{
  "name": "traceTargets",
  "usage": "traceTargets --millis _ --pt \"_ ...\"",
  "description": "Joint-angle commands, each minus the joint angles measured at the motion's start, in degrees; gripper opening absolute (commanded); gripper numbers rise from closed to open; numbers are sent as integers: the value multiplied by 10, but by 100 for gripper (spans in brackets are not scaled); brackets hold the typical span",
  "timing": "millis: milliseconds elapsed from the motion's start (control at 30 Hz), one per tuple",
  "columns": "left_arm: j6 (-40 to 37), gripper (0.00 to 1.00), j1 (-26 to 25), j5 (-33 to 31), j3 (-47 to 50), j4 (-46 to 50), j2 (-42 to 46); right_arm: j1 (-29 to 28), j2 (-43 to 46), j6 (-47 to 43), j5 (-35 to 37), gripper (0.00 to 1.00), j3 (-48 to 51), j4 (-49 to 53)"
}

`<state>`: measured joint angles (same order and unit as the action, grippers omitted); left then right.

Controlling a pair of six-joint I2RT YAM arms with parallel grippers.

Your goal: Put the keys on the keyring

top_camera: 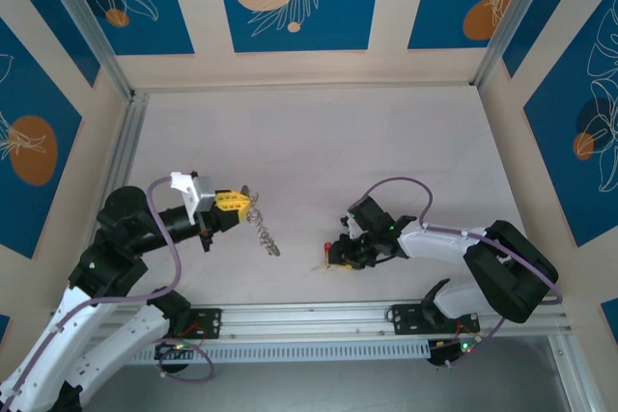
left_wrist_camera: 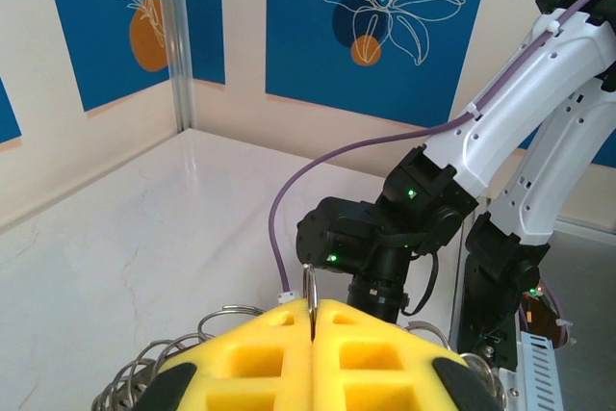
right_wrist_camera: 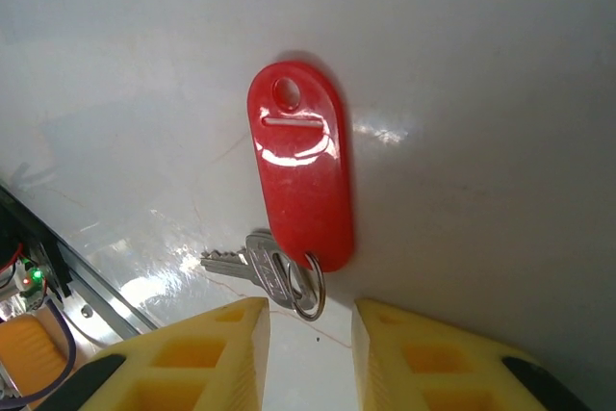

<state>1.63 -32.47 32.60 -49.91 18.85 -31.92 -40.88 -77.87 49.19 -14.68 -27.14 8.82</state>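
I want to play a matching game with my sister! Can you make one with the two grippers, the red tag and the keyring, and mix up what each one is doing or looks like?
Things
1. left gripper
2. right gripper
3. red tag
4. keyring

Clues
A. lies flat on the table
B. a silvery bunch of little rings
C. jaws apart, nothing held
D. jaws shut on a thin metal ring

Pairs: 1-D, 2-C, 3-A, 4-B
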Motion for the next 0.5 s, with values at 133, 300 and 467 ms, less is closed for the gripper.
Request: traceTargets --millis 133,300,467 --pt "7 0 8 12 -2 -34 10 0 -20 7 7 27 -2 -8" --pt "7 0 9 12 -2 -34 10 -1 -32 4 5 26 -8 -14" --pt "7 0 9 12 -2 -34 10 -2 -35 2 7 25 -15 -15"
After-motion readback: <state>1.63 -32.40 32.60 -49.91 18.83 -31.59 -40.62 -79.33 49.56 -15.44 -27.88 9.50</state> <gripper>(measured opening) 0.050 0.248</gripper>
